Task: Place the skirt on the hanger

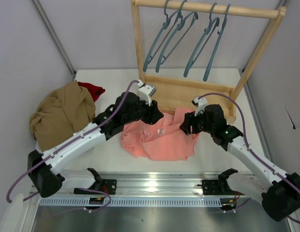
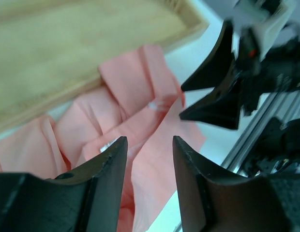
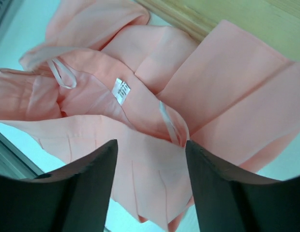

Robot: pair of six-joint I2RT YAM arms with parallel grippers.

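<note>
The salmon-pink skirt (image 1: 159,140) lies crumpled on the table in front of the wooden rack's base, with a small white label (image 3: 121,90) showing. It also shows in the left wrist view (image 2: 140,111). My left gripper (image 1: 156,116) is open and empty, high above the skirt's back edge; in its own view the gripper (image 2: 149,145) has cloth beneath the gap. My right gripper (image 1: 187,126) is open and empty over the skirt's right side; its own view (image 3: 150,147) shows the waistband below. Several teal-blue hangers (image 1: 164,36) hang on the rail.
A wooden rack (image 1: 188,92) with a tray base stands at the back. A tan-brown garment (image 1: 60,113) and a dark red garment (image 1: 92,89) lie at the left. A metal rail (image 1: 155,186) runs along the near edge.
</note>
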